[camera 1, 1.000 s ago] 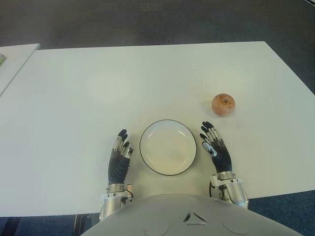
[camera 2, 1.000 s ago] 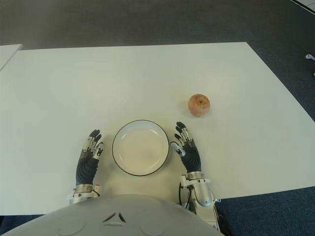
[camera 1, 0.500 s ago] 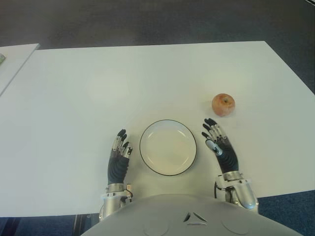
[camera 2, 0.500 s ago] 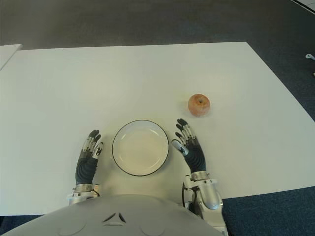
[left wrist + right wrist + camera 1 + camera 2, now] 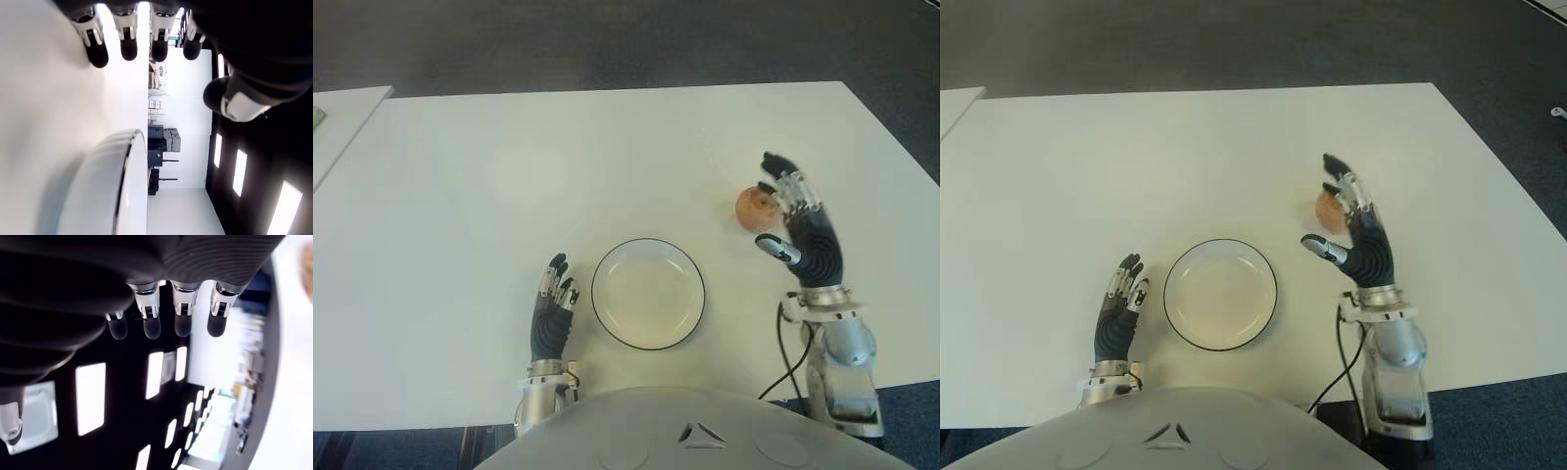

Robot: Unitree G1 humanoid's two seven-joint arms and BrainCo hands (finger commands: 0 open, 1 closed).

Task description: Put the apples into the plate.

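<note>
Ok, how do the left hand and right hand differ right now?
The right hand is raised and reaching out by the apple, on its right side; the left hand shows low beside the plate, on its left. The right hand partly hides the apple in both eye views; the left hand is nowhere near it. Both have fingers open and hold nothing.

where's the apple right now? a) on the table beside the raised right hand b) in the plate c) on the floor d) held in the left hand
a: the apple sits on the white table, partly behind the open right hand, while the plate holds nothing and the left hand shows open to the plate's left.
</note>
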